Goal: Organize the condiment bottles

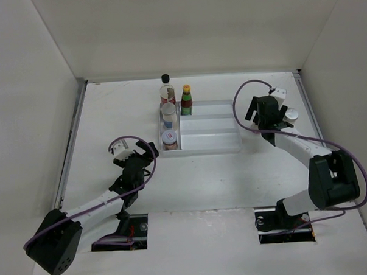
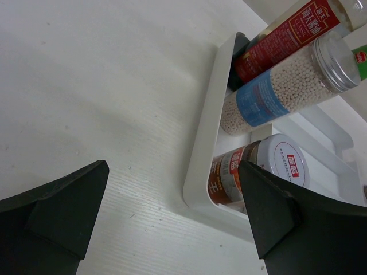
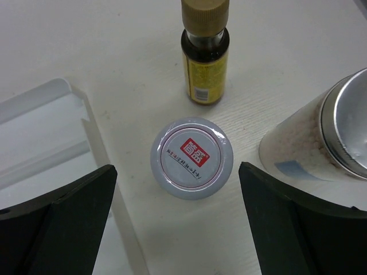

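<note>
White-lidded round jar (image 3: 192,157) stands framed between the spread, empty fingers of the right gripper (image 3: 175,183), near an amber yellow-capped bottle (image 3: 205,51). Left gripper (image 2: 172,172) hangs released beside the white divided plastic tray (image 2: 203,143).

Looks like a robotics lab test cell. Shows in the plain white panel walls (image 1: 29,89) closing in a white wood-grain bench (image 1: 198,185) on three sides, the black-and-white jointed left arm (image 1: 95,205) and matching right arm (image 1: 300,147) bolted at its near edge, the looping purple cables (image 1: 239,104), and the rectangular cut-outs (image 1: 123,231) exposing wiring. Holds staged props: a white plastic divided tray (image 1: 202,150) and small condiment bottles (image 1: 168,117).
</note>
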